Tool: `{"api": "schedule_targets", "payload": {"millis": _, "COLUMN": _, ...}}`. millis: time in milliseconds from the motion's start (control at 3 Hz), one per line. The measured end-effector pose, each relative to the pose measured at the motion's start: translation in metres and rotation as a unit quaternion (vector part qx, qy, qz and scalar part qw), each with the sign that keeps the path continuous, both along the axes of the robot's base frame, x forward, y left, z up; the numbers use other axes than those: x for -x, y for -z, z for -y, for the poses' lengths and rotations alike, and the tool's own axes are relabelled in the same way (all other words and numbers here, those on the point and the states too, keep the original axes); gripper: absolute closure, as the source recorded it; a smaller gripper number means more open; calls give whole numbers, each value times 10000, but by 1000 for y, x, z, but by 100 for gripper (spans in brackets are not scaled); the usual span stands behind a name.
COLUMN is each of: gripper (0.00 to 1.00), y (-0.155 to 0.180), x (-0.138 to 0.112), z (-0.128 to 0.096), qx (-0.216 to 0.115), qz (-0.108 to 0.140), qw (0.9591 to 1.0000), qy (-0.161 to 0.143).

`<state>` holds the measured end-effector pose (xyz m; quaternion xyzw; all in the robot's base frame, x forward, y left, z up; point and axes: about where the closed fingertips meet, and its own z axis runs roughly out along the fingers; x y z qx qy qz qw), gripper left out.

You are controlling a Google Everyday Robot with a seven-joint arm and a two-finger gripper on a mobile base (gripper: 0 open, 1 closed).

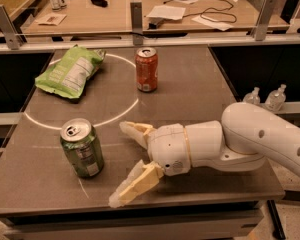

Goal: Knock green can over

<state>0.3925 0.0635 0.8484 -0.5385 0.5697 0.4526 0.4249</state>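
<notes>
The green can [82,148] stands upright near the table's front left, silver top with pull tab showing. My gripper [121,164] is open, its two cream fingers spread wide and pointing left toward the can. It hovers low over the table just right of the can, a short gap apart from it. The upper finger [135,132] is level with the can's top; the lower finger [135,185] reaches toward the front edge.
An orange-red soda can [146,69] stands upright at the table's middle back. A light-green chip bag [69,73] lies at the back left. A white circle [116,116] is marked on the table. Two water bottles [265,97] stand off the right side.
</notes>
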Motion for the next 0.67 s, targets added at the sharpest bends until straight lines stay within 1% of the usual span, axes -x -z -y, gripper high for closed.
{"api": "schedule_targets", "payload": {"millis": 667, "gripper": 0, "y": -15, "x": 2, "z": -45, "qx": -383, "qz": 50, "qw": 9991, "qy": -170}}
